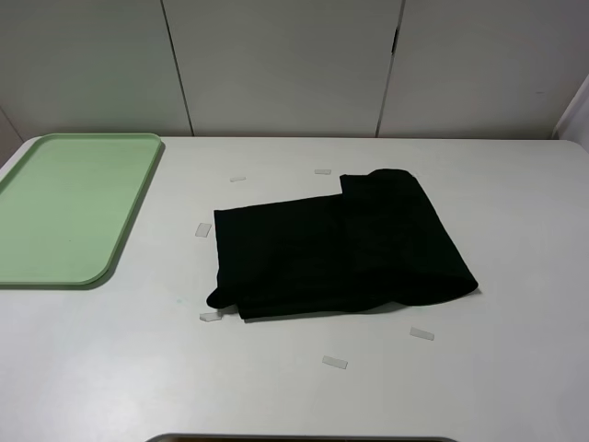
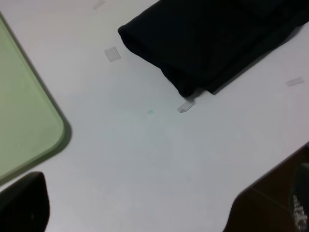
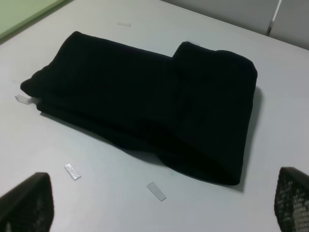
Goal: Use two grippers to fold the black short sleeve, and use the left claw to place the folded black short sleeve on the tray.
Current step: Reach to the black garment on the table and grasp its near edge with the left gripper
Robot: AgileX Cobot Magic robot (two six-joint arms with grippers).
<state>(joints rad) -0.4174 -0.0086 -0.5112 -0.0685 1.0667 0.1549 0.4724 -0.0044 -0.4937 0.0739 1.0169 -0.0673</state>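
Black short sleeve (image 1: 340, 244) lies folded on the white counter (image 1: 515, 368), at the centre of the high view, slightly right of middle. Pale green tray (image 1: 64, 207) sits at the left edge, well apart from it. Small clear strips (image 1: 334, 362) lie scattered around the cloth. Left hand (image 2: 161, 205) and right hand (image 3: 159, 198) both stand wide, holding nothing.

Cannot see the whole tray (image 1: 64, 207): cut off at the high view's left edge. Same for the black short sleeve (image 2: 212, 38), cropped in the left wrist view. Of the right gripper (image 3: 158, 203), only blurred fingertips (image 3: 24, 205) at the corners.
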